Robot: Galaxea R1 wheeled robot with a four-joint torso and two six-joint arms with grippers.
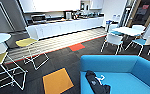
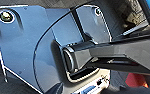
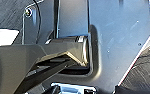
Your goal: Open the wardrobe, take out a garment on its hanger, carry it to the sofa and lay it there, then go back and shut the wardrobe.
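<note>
Black garment (image 1: 97,83) lies bunched on the seat of the blue sofa (image 1: 131,66), near its left end as the head view shows it, with a bit of the white hanger (image 1: 101,78) poking out beside the dark fabric. So the lay-down part looks done, judging from how things sit; what is left is the return to the wardrobe and shutting it. No wardrobe to point at here, just an open kitchen and dining area: long white counter (image 1: 66,26) at the back, white table (image 1: 128,30) with white chairs with blue seats (image 1: 143,41) off to the right, a yellow-seat stool (image 1: 28,43) on a wire frame at left, orange carpet tile (image 1: 57,81) on the dark floor (image 1: 63,58). For the step in hand, best guess is driving: the base should swing clear of the sofa corner and the stool legs, arms kept tucked so nothing catches the fabric and drags it off the seat. Arm pose: both wrist views look at the robot's own dark plate and jointed bar, with carpet past the edges, which reads as arms folded close to the body and low. Whether either gripper is wide, narrow or holding something, I cannot tell.
</note>
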